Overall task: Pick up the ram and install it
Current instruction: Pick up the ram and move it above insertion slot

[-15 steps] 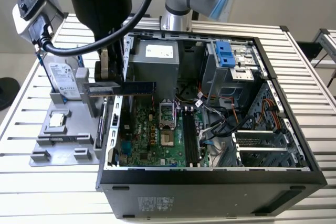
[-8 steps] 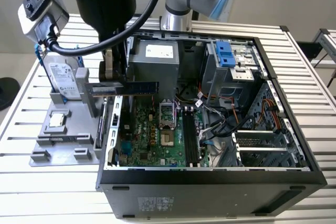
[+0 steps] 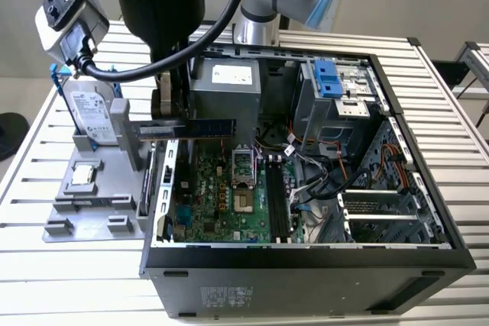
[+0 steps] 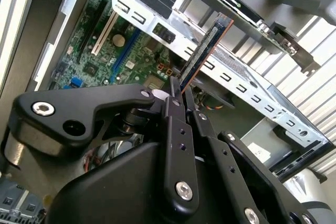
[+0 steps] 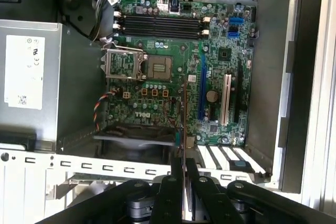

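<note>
Tool tight on ram end, ram over case rim.

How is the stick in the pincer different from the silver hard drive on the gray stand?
The stick is thin, narrow and dark bluish; the hard drive is broad, silver and far bigger. The pincer holds the stick in the air over the computer case's edge; the hard drive stands on the gray stand beside it. Neither is installed yet.
</note>
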